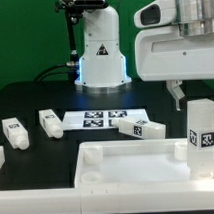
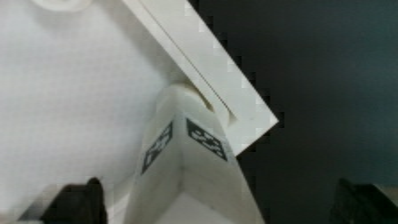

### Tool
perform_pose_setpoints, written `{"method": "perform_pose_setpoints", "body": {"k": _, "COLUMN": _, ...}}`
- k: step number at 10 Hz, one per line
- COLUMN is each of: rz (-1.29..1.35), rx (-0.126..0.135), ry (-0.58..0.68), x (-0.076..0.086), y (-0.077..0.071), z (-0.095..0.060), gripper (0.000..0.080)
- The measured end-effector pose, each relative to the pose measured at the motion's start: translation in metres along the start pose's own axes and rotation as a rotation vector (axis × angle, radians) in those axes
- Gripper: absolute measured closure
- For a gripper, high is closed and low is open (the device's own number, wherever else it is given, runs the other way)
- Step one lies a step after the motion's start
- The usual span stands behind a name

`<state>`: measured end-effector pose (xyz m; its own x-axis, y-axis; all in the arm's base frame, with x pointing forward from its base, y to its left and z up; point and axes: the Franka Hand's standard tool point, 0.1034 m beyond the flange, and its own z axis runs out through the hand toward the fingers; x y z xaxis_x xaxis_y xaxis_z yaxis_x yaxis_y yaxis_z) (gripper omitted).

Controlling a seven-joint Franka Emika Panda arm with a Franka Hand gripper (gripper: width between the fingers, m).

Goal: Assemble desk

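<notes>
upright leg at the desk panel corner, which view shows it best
The exterior view: the upright leg shows nearly whole, standing at the desk panel corner on the exterior view's right, two tags facing the camera. The wrist view looks down on it from close, catching only part of it, two tagged faces, blurred.

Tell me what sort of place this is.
Probably a robotics lab test bench: a white robot body stands on a black table before a green backdrop, with a marker board and tagged desk legs laid out for assembly.
</notes>
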<state>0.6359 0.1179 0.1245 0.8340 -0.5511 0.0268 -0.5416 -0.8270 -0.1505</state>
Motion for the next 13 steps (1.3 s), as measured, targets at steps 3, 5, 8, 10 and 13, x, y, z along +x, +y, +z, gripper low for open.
{"method": "perform_pose_setpoints", "body": {"k": 3, "rz": -0.622, "rx": -0.048, "ry": 0.051, "x": 0.0036, "y": 0.0001, "z": 0.0013, "gripper": 0.0151}}
{"method": "perform_pose_setpoints", "body": {"k": 5, "rz": -0.605, "rx": -0.046, "ry": 0.053, "x": 0.0033, "y": -0.0005, "z": 0.0017, "gripper": 0.0169}}
{"method": "perform_pose_setpoints", "body": {"k": 8, "rz": -0.486, "rx": -0.042, "ry": 0.054, "x": 0.0031, "y": -0.0007, "z": 0.0018, "gripper": 0.0512}}
{"method": "perform_pose_setpoints", "body": {"k": 10, "rz": -0.190, "rx": -0.036, "ry": 0.066, "x": 0.0054, "y": 0.0020, "z": 0.0014, "gripper": 0.0512}}
{"method": "perform_pose_setpoints", "body": {"k": 13, "rz": 0.419, "rx": -0.005, "ry": 0.064, "x": 0.0040, "y": 0.0063, "z": 0.0029, "gripper": 0.0512}}
